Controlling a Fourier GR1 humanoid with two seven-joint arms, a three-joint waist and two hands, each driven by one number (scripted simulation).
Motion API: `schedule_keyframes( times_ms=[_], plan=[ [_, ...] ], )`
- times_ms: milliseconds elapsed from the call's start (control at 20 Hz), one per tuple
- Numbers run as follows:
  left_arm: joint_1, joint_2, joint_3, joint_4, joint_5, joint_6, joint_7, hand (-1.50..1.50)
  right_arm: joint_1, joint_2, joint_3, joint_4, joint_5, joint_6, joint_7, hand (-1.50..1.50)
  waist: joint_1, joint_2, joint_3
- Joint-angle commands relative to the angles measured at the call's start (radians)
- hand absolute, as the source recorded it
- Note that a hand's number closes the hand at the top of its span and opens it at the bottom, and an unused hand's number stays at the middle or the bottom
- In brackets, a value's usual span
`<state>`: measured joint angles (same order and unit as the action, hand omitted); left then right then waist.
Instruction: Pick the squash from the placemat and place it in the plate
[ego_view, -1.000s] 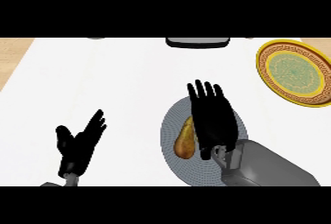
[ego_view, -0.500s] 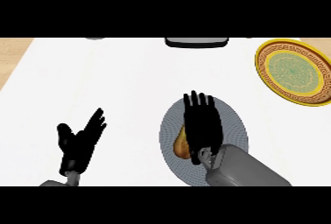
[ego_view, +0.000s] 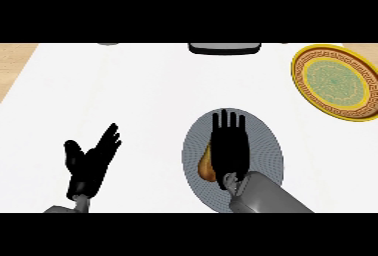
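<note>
Now right hand (ego_view: 230, 145) flat, fingers straight, over squash (ego_view: 207, 164) on grey placemat (ego_view: 269, 150); no grasp yet. Left hand (ego_view: 90, 162) rests open, well left of placemat. Risk: fingers closing off-centre push squash sideways. Plate (ego_view: 336, 82) far up-right of placemat.

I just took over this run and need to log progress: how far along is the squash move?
Nothing is finished: the squash lies on the grey round placemat, mostly covered by the right hand, whose straight fingers are spread above it and not curled round it. In hand is the reach before the grasp. Left: closing on the squash, lifting it and setting it in the yellow patterned plate at upper right. The left hand rests open at lower left.
</note>
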<state>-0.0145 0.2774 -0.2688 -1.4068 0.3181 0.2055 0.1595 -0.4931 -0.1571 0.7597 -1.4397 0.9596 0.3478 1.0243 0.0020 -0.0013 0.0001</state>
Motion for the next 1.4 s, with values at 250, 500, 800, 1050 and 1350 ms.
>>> schedule_keyframes(
  times_ms=[250, 500, 800, 1050, 1350],
  plan=[
    [-0.02, -0.032, 0.02, -0.005, -0.036, 0.0, 0.052, 0.0, 0.018, 0.038, -0.096, 0.041, 0.094, 0.103, 0.027, -1.5, -0.001, 0.001, 0.0],
    [0.009, -0.044, 0.042, 0.012, -0.048, -0.032, 0.015, 0.0, -0.023, 0.119, -0.142, 0.187, 0.154, 0.084, -0.022, -1.5, 0.003, 0.002, 0.0],
    [0.032, -0.055, 0.032, -0.094, -0.076, 0.007, 0.089, 0.0, -0.013, 0.089, -0.155, 0.213, 0.159, 0.184, -0.126, 1.5, 0.005, 0.001, 0.0],
    [0.008, -0.051, 0.103, 0.051, -0.065, -0.102, -0.013, 0.0, 0.055, 0.047, -0.138, 0.231, 0.273, 0.086, -0.212, 1.5, 0.0, 0.002, 0.0],
    [0.031, -0.085, 0.057, -0.013, -0.1, -0.066, 0.012, 0.0, -0.092, 0.131, -0.405, 0.321, 0.261, -0.012, -0.038, 1.5, 0.023, 0.013, 0.001]
  ],
)
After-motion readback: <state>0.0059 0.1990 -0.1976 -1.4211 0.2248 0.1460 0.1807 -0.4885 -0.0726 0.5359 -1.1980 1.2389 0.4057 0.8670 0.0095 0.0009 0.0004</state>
